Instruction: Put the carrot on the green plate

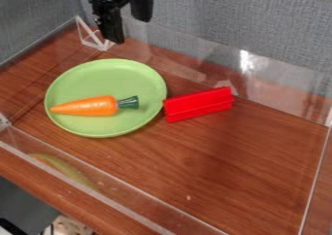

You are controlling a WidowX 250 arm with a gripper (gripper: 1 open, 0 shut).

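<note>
Carrot (84, 107) lies on its side on the green plate (104, 76), inside the rim, its orange body toward the left of the view and its dark green stem end (128, 102) toward the right; it sits a little below the middle of the plate as the camera sees it, with bare green around it. The black gripper (127, 13) hangs at the top of the view, well apart from the carrot; its jaws stand apart, one finger reaching down on the left and the other showing to the right, with nothing seen held between them; neither finger touches the carrot, the plate or the block.

The plate rests flat on the brown wooden tabletop (253, 171); the red block (199, 104) lies at its right edge, slightly slanted, its near end right by the rim, though whether the two touch I cannot tell. A white frame-like piece (93, 37) shows behind the plate, below and to the left of the gripper; clear panels (143, 195) edge the table; a curved yellow-green thing (62, 169) shows at the lower left, too blurred to name; grey textured walls (234, 30) stand behind.
</note>
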